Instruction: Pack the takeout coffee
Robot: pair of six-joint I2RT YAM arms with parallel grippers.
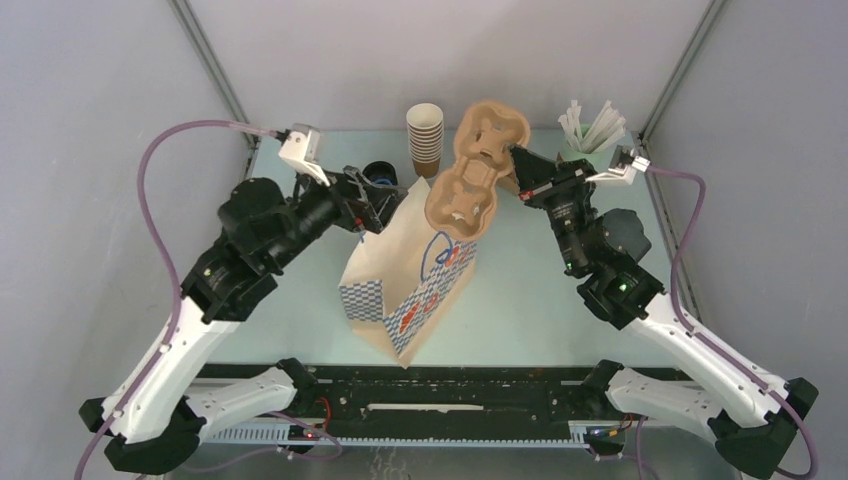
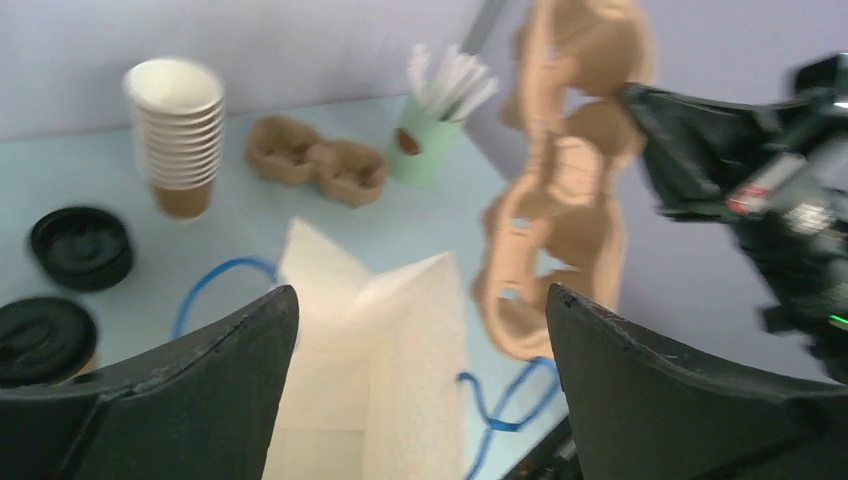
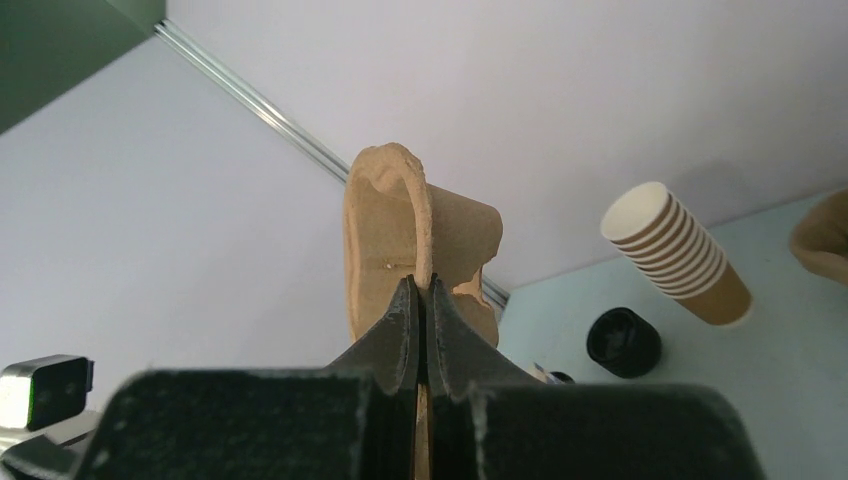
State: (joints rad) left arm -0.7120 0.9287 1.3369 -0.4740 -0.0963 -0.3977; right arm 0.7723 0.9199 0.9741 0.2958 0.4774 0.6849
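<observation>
Top view: we record an open paper bag, white with blue and red print, standing at the centre of the worktop. The right hand holds a brown moulded-pulp tray on edge in the air, above the far side of the bag's mouth. The left hand is at the bag's far-left edge; we cannot tell from here whether it touches the bag. The takeout coffee cups, a stack of brown kraft cups, stand upright at the far edge of the worktop, just left of the raised tray and clear of both hands. A green cup with white straws stands at the far right.

Left wrist view: the left hand is empty, its fingers spread wide over the bag's mouth. The cup stack is beyond it. A loose black lid lies near the stack. A second lid sits on something brown that is mostly hidden. A second pulp tray lies flat on the worktop.

Right wrist view: the right hand is clamped tight on the rim of the tray. The cup stack shows beyond, on the worktop.
</observation>
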